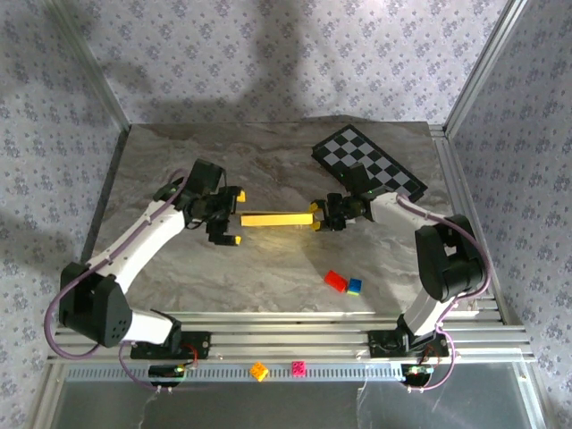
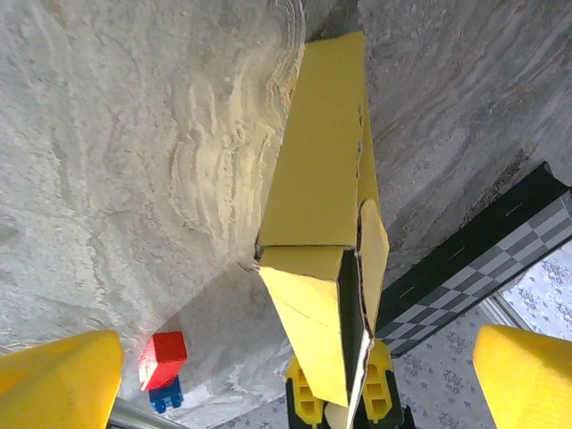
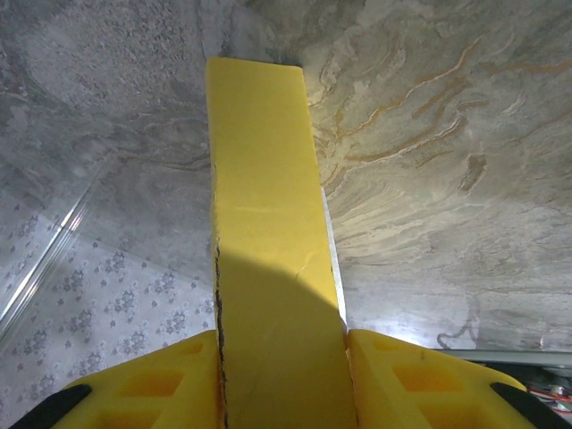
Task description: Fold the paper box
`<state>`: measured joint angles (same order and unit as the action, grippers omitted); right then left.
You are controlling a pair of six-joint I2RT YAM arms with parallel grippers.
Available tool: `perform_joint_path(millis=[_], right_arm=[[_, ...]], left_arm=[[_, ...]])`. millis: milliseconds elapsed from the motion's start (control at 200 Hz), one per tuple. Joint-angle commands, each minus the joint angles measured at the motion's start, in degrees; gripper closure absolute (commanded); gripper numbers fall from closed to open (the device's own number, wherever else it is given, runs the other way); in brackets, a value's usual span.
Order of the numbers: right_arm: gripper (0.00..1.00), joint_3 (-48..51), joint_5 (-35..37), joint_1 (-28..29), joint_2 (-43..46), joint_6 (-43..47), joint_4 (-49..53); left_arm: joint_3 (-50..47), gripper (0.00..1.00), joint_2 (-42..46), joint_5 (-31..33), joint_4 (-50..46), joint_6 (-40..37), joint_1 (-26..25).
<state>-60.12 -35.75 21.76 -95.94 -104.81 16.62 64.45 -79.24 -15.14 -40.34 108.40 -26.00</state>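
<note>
Opened-up yellow cardboard paper box [image 1: 277, 219], R gripper [image 1: 315, 217] clamped on its end, L gripper [image 1: 237, 217] open

Yellow paper box [image 2: 313, 170], opened up into a box shape, far end clamped by right gripper [image 2: 344, 399]; left gripper [image 2: 297, 349] spread wide, clear of it; red brick [image 2: 163, 357] touching blue brick [image 2: 167, 395]; checkerboard mat [image 2: 483, 259].
</note>
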Motion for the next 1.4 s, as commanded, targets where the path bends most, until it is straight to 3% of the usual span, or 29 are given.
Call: perform_joint_path(millis=[0,175,430,575,715,850,950,1029,1174,1269,1399], right_arm=[[0.61,-1.8,-0.7,-0.3,-1.2,-1.3,2.1],[0.61,-1.8,-1.0,-0.3,-1.6,-1.6,1.8],[0.61,-1.8,-1.0,-0.5,-1.5,-2.3,1.5],[0.61,-1.8,-0.9,-0.6,-1.6,-2.6,1.5],[0.6,-1.8,-1.0,-0.6,-1.5,-2.7,1.5],[0.52,-1.7,-0.6,-0.8,-0.9,-2.0,1.9],[0.39,-2.7,-0.2,-1.0,-0.5,0.2,3.4],[0.29,-5.6,1.5,-1.5,0.0,5.7,7.8],[0.25,-14.4,8.6,-2.9,2.7,23.5,17.5],[0.25,-16.1,13.3,-3.2,5.9,37.0,17.2],[0.28,-12.4,13.1,-1.2,12.1,62.0,6.4]], left_arm=[[2.3,0.02,-4.0,1.7,4.9,3.7,-2.4],[3.9,0.13,-7.7,3.5,5.7,6.1,-4.3],[5.4,0.48,-9.6,6.2,3.1,7.7,-4.7],[5.3,0.52,-9.8,6.2,2.7,7.6,-4.8],[5.2,0.62,-9.9,6.6,2.2,7.6,-4.7],[5.6,0.68,-9.6,6.8,0.4,7.6,-4.7],[6.1,0.7,-9.6,6.6,-1.0,7.2,-4.4],[6.3,0.72,-9.6,6.5,-1.6,7.1,-4.2],[6.3,0.73,-9.2,6.0,-2.6,6.6,-3.5],[6.5,0.73,-8.8,5.8,-3.2,6.2,-2.8],[7.0,0.73,-8.5,5.5,-4.1,5.2,-1.8]])
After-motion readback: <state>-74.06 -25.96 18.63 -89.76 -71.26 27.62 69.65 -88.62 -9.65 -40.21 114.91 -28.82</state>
